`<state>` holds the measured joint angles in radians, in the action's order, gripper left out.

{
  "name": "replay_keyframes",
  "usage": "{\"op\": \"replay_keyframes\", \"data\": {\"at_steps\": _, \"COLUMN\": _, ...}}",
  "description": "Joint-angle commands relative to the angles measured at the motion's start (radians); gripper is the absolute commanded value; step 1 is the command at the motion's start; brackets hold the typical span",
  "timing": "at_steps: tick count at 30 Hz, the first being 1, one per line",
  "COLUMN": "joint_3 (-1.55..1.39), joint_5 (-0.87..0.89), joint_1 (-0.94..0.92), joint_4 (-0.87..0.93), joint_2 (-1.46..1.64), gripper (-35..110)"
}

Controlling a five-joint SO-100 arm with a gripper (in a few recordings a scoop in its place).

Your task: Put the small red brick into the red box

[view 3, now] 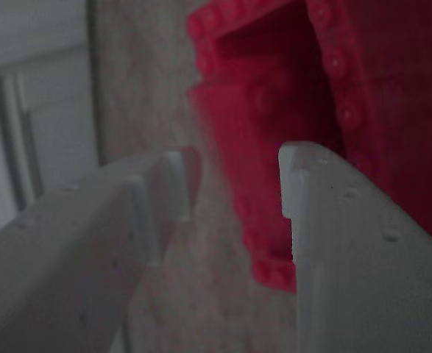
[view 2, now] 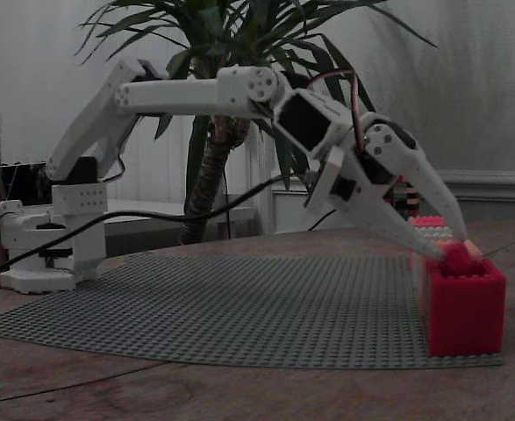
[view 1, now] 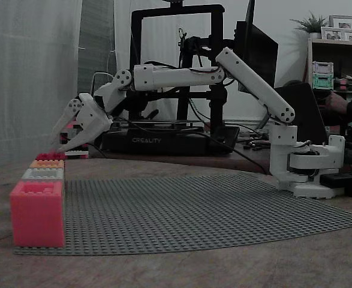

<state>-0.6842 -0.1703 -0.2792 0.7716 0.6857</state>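
Jaws gape empty; the small red brick (view 2: 456, 256), at twelve o'clock on the red box (view 2: 466, 307), we judge light, rigid: pinch flat sides.

White arm reaching left, over a row of boxes.
The arm (view 1: 181, 77) is stretching from its base at the right of the grey baseplate (view 1: 193, 210) toward the left edge. Its gripper (view 1: 59, 147) is pointing down, tips hanging just above the red box (view 1: 50, 156) at the far end of the row, fingers showing a narrow gap. Toward the camera an orange box (view 1: 47, 163), a grey box (view 1: 42, 174) and a pink box (view 1: 38, 213) are sitting in line. A black 3D printer (view 1: 164, 138) is standing behind.
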Motion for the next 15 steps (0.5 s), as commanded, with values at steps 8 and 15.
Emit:
{"op": "replay_keyframes", "data": {"at_steps": 8, "joint_3": 0.060, "joint_5": -0.002, "joint_1": 0.018, "joint_4": -0.006, "joint_2": 0.091, "gripper": 7}}
{"op": "replay_keyframes", "data": {"at_steps": 15, "joint_3": -0.061, "joint_5": 0.048, "joint_1": 0.041, "joint_4": 0.106, "joint_2": 0.394, "gripper": 0}}
